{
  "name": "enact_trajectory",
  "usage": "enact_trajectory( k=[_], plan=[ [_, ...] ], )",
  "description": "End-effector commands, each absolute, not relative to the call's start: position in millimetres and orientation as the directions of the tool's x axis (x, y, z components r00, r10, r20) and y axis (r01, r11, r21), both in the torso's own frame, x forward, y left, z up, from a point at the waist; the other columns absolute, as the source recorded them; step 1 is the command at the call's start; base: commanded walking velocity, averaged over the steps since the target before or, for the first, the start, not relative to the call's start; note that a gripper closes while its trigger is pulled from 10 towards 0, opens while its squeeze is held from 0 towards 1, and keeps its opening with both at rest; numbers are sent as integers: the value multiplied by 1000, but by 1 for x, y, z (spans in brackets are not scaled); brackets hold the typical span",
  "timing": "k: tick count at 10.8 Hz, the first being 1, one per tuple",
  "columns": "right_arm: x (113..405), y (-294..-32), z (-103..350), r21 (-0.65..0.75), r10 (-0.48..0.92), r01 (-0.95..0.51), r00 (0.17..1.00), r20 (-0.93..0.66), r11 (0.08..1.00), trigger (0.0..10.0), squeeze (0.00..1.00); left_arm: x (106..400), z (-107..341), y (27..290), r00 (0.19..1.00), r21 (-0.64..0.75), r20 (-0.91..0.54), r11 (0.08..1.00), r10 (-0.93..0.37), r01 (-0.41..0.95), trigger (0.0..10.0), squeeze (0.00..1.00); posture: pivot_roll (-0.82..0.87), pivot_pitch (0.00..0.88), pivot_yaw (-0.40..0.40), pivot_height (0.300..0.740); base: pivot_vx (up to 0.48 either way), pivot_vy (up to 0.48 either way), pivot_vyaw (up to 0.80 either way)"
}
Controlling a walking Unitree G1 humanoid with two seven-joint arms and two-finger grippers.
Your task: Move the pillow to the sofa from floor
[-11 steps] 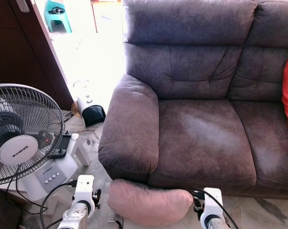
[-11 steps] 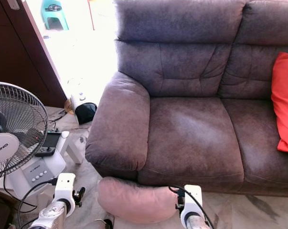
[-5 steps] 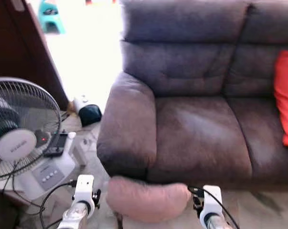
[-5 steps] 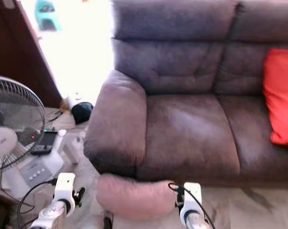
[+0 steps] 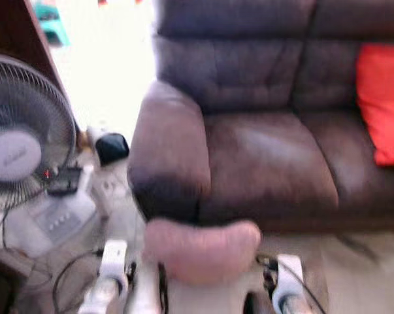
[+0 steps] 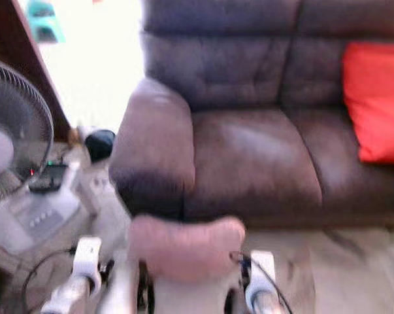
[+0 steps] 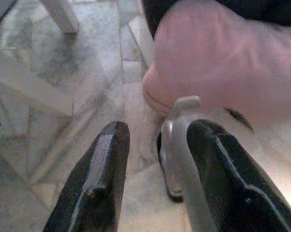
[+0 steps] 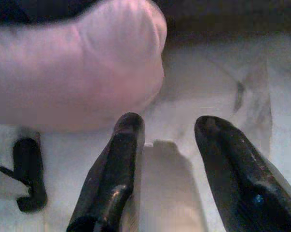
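Observation:
A pink pillow (image 5: 200, 248) lies on the marble floor against the front of the brown sofa (image 5: 268, 163), below its left armrest. Both head views are blurred. My left gripper (image 7: 155, 133) is open and low, just short of the pillow's (image 7: 222, 63) left end, with nothing between its fingers. My right gripper (image 8: 167, 128) is open too, close below the pillow's (image 8: 73, 63) right end and not touching it. Both wrists (image 5: 112, 265) (image 5: 285, 281) show at the bottom edge on either side of the pillow.
A red cushion (image 5: 379, 98) leans on the sofa's right seat. A standing fan (image 5: 20, 150) with cables and small devices crowds the floor at the left. A dark wooden door (image 5: 14, 33) stands behind it. Pale floor (image 5: 353, 261) runs along the sofa front.
The whole picture has shifted and blurred, so the camera has moved. The pillow now sits higher in the frame, still on the floor by the sofa. Both wrists stay beside it.

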State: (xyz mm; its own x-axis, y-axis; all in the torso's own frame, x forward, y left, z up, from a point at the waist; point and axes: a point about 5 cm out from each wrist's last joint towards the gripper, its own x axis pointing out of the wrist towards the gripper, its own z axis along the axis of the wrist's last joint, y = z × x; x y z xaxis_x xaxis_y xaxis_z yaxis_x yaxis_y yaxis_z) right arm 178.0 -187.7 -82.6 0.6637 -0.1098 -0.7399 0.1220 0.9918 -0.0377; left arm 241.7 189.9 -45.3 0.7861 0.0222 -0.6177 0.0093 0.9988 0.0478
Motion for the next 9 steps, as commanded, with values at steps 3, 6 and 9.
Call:
enact_trajectory(
  k=[3, 6, 9],
  plan=[
    [191, -183, -76, -26, -100, 117, 693, -714, 993, 10000, 0, 232, -51, 196, 771, 46, -635, 999, 47, -23, 10000, 0, 60, 82, -14, 614, 0, 0, 0],
    [191, -183, -76, -23, -99, 118, 696, -712, 993, 10000, 0, 236, -48, 198, 783, 39, -621, 999, 47, -29, 10000, 0, 60, 77, -12, 614, 0, 0, 0],
    [192, -193, -74, -56, -146, 150, 702, -697, 987, 10000, 0, 240, -44, 196, 799, 37, -601, 999, 33, -13, 10000, 0, 58, 69, -11, 614, 0, 0, 0]
  ],
)
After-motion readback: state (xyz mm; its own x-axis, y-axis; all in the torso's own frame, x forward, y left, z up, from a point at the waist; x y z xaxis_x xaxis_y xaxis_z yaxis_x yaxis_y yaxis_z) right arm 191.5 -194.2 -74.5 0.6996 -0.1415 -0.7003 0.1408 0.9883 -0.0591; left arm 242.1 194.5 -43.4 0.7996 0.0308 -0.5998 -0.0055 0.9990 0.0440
